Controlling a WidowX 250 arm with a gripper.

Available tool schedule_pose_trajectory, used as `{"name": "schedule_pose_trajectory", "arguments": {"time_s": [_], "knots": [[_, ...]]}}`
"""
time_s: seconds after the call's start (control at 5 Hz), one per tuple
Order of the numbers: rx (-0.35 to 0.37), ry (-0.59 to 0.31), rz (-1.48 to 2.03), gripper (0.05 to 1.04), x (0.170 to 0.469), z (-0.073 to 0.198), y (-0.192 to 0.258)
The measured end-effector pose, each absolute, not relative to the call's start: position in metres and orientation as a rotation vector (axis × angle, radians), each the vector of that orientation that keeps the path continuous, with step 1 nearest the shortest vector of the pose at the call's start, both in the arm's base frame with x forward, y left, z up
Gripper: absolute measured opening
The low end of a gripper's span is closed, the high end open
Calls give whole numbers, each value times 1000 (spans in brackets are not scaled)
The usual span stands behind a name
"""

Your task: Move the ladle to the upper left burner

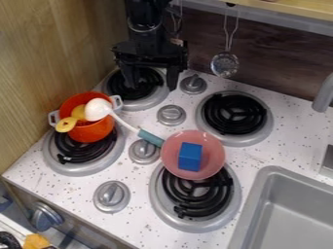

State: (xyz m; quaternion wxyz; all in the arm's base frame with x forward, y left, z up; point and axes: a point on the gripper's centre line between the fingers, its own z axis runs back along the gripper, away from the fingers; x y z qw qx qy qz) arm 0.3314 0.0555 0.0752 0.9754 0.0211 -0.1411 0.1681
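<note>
Camera view: gripper (153, 79) parted and empty above the upper left burner (144, 101); lifting the ladle (98, 109), its head in the pot (96, 130) and its handle end at the plate's rim, could pull out crowding yellow pieces (65, 124) or jog the plate (170, 154). The pot holds the ladle's head and yellow pieces; the plate, a blue block (190, 156).

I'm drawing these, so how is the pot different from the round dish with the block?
The pot is orange, but the dish is pink. The pot is deep with grey handles; the dish is shallow without handles. The pot holds yellow pieces, the dish a blue block. Both are round.
</note>
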Motion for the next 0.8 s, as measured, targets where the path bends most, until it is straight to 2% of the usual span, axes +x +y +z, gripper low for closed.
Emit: {"name": "schedule_pose_trajectory", "arguments": {"time_s": [0.2, 0.6, 0.8], "knots": [[42, -254, 351, 1000, 329, 65, 55], [23, -262, 725, 1000, 319, 50, 50], [60, -284, 938, 1000, 316, 47, 46]]}}
